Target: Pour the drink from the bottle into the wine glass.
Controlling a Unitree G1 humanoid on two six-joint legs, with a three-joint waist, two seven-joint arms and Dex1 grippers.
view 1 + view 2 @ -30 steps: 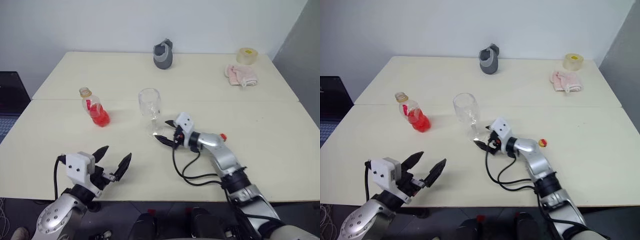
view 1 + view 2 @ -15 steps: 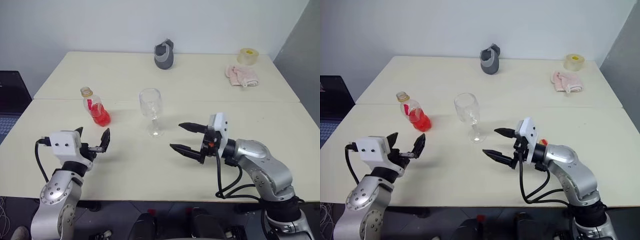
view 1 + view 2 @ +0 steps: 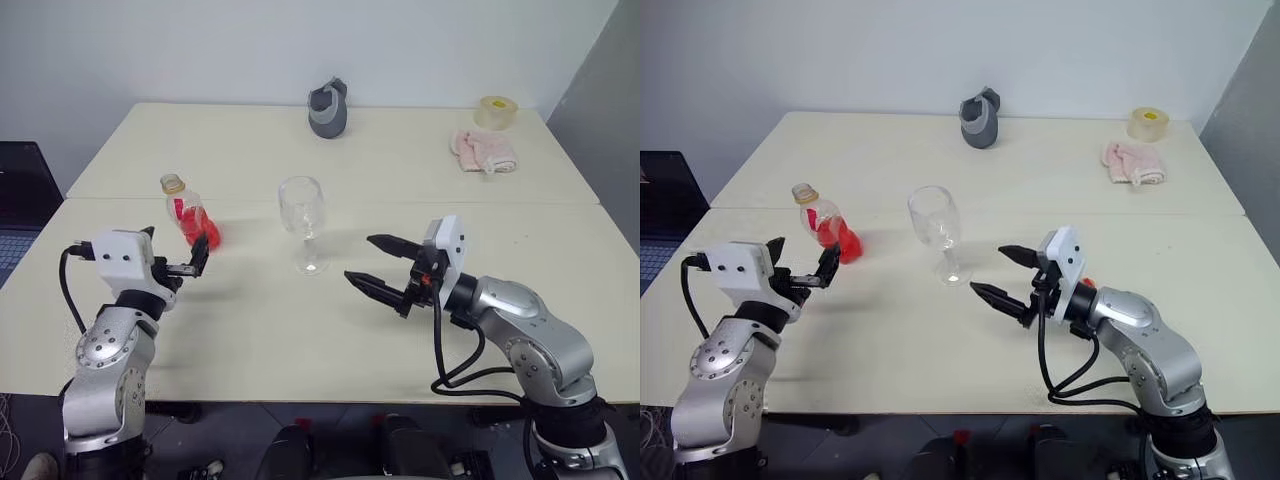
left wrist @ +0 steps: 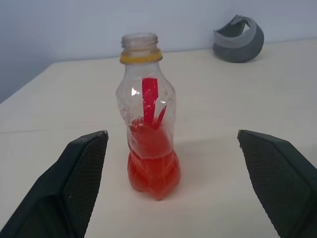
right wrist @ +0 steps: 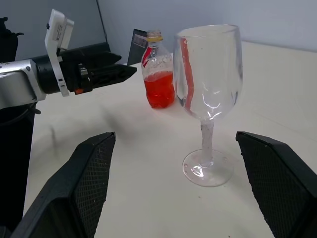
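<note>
Closed in on the bottle (image 3: 190, 212) — not yet gripped.

Stood upright on the table (image 3: 250, 340) left of the wine glass (image 3: 302, 222), cap off, framed by wide-open, empty left claw (image 3: 172, 262) newly advanced; right claw (image 3: 382, 268) withdrawn, spread, empty.

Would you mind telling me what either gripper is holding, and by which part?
Nothing: the left gripper is open short of the bottle, the right gripper open.
</note>
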